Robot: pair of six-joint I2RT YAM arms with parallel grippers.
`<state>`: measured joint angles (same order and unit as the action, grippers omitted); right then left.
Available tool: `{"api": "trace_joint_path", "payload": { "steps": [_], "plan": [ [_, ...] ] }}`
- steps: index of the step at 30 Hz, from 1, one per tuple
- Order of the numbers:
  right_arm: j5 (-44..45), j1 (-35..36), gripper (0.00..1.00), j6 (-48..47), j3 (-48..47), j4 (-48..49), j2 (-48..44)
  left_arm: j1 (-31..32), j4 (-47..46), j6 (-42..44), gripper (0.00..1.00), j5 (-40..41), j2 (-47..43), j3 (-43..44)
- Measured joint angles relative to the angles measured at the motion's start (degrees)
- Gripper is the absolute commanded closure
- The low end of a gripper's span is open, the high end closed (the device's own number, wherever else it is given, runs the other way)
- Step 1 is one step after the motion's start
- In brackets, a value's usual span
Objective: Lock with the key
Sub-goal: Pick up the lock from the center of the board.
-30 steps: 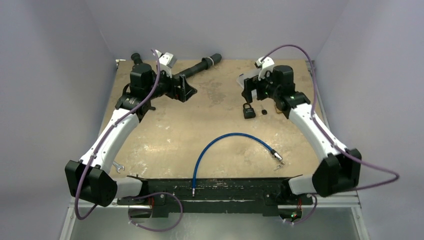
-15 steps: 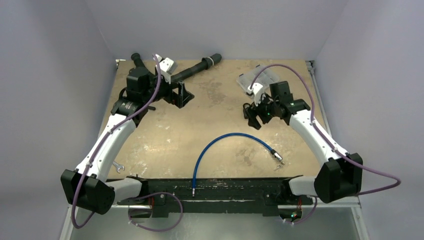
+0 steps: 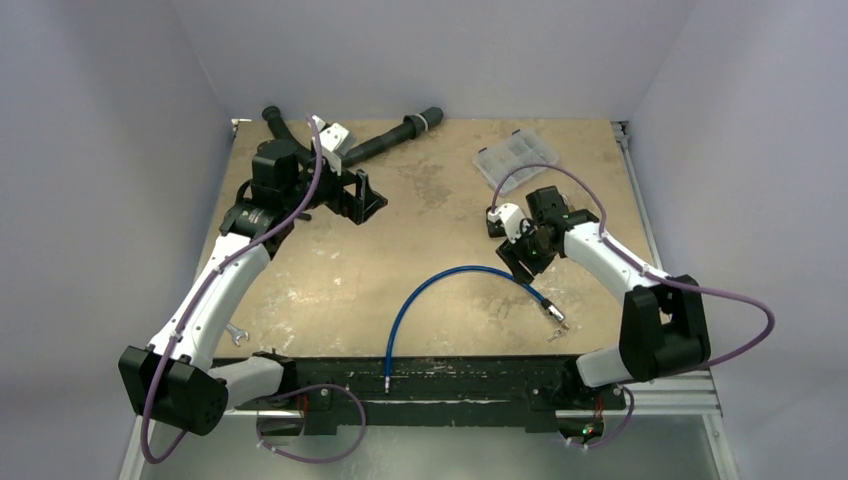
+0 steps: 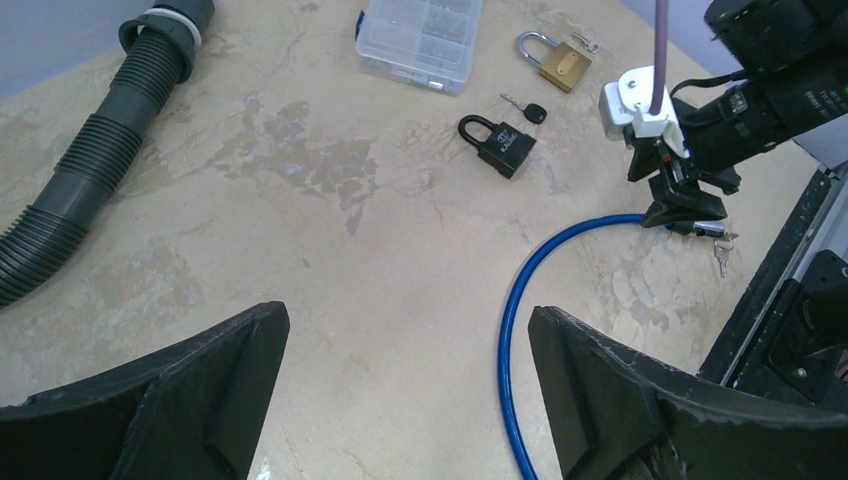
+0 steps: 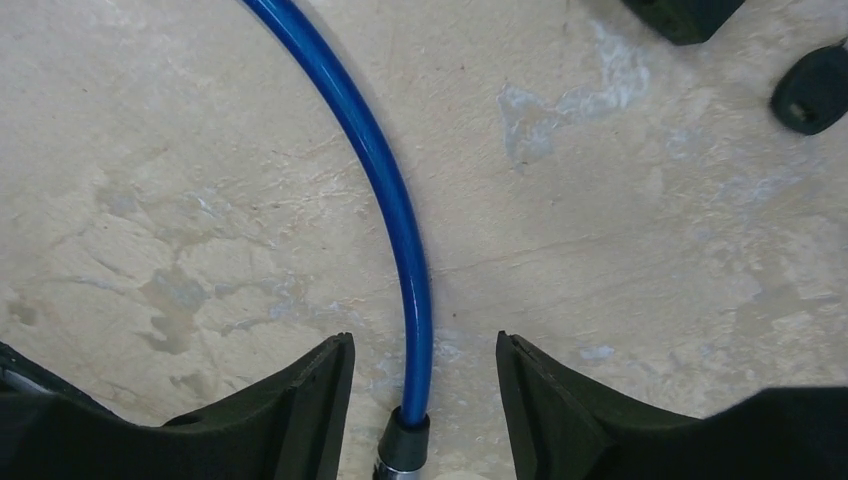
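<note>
In the last second the right arm has left the far side of the worktop (image 3: 330, 270), where it stood above the black padlock (image 4: 503, 145). It has come down toward us over the blue cable (image 3: 450, 272). Now the right pincer (image 5: 422, 350) is closing, and its two fingers stand on both sides of the cable, close to the end piece (image 5: 403, 450). As far as we can see, they do not touch it yet. The small keys (image 4: 722, 255) lie on the worktop just beside this end of the cable. The black padlock and the black-headed key (image 4: 530, 114) lie apart from the pincer, farther back.

We judge from this that the cable lock, not the padlock, is the thing to be locked, and that the next step is to seize the cable near its end.

The left pincer (image 4: 405, 330) is released and holds nothing. It hovers near the grey hose (image 3: 400, 135), well apart from the cable.
</note>
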<state>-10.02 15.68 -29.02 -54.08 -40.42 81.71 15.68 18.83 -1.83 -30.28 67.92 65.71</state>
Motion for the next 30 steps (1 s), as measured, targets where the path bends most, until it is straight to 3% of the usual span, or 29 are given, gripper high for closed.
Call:
{"api": "trace_joint_path", "payload": {
  "steps": [12,20,24,30],
  "plan": [
    [3.2,0.0,0.46,-1.8,3.4,2.1,5.8,0.0,0.1,0.0,0.01,-1.0,0.0,0.0],
    [3.4,0.0,0.65,-2.1,3.9,3.6,8.1,0.0,0.0,-0.1,0.01,-1.0,0.0,0.0],
    [3.2,0.6,1.00,-1.5,4.5,4.2,7.6,0.0,0.0,-0.1,0.01,-1.0,0.1,0.0],
    [3.4,1.7,1.00,-0.3,8.0,6.2,2.7,0.0,-0.1,-0.6,0.00,-1.0,0.3,0.0]
  ]
}}
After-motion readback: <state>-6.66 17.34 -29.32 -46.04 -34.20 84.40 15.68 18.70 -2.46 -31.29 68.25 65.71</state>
